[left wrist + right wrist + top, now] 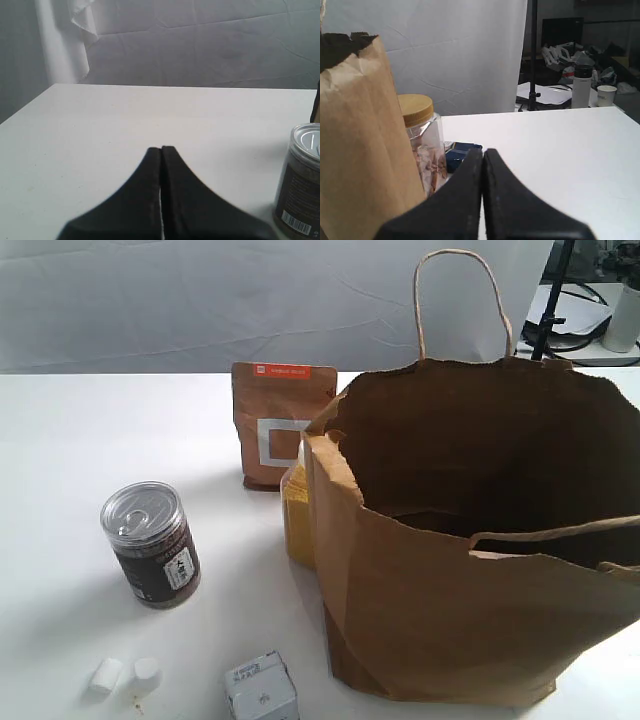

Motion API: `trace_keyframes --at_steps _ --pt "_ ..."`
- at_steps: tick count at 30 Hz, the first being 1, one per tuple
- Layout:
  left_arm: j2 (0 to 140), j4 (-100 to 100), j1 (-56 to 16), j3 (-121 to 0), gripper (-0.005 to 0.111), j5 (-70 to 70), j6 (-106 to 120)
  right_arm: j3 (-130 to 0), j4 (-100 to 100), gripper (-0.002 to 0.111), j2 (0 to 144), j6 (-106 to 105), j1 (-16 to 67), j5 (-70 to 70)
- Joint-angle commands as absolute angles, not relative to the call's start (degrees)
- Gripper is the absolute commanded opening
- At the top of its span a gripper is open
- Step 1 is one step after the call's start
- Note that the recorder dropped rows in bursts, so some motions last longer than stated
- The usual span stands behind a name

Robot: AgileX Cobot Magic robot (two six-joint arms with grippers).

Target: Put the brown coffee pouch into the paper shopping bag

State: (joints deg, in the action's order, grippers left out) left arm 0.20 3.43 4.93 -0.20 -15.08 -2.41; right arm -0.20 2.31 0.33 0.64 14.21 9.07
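The brown coffee pouch (278, 426) stands upright on the white table, orange-red strip on top, just behind the left corner of the paper shopping bag (470, 560). The bag stands open at the right and its side (360, 145) fills one edge of the right wrist view. My left gripper (161, 149) is shut with nothing in it, over bare table, and the dark can (301, 180) is off to its side. My right gripper (483, 151) is shut and empty too, beside the bag. Neither gripper shows in the exterior view.
A dark can with a silver pull-tab lid (150, 544) stands at the left. Two small white pieces (125, 675) and a small grey carton (261, 692) lie near the front edge. Something yellow (296, 515) stands against the bag. A clear jar with a tan lid (422, 140) and a dark blue packet (458, 155) sit beside the bag.
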Motion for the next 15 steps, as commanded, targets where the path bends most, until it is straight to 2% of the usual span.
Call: trace_keyframes --at_steps 1,11,15 --pt "0.00 3.66 5.14 0.00 0.000 -14.86 -2.61 0.00 2.38 0.000 0.00 0.43 13.83 7.53" --pt "0.00 3.66 5.14 0.00 0.000 -14.86 -2.61 0.00 18.79 0.000 0.00 0.69 14.49 -2.61" --pt "0.00 3.66 5.14 0.00 0.000 -14.86 -2.61 -9.53 17.91 0.000 0.00 0.00 17.77 -1.91"
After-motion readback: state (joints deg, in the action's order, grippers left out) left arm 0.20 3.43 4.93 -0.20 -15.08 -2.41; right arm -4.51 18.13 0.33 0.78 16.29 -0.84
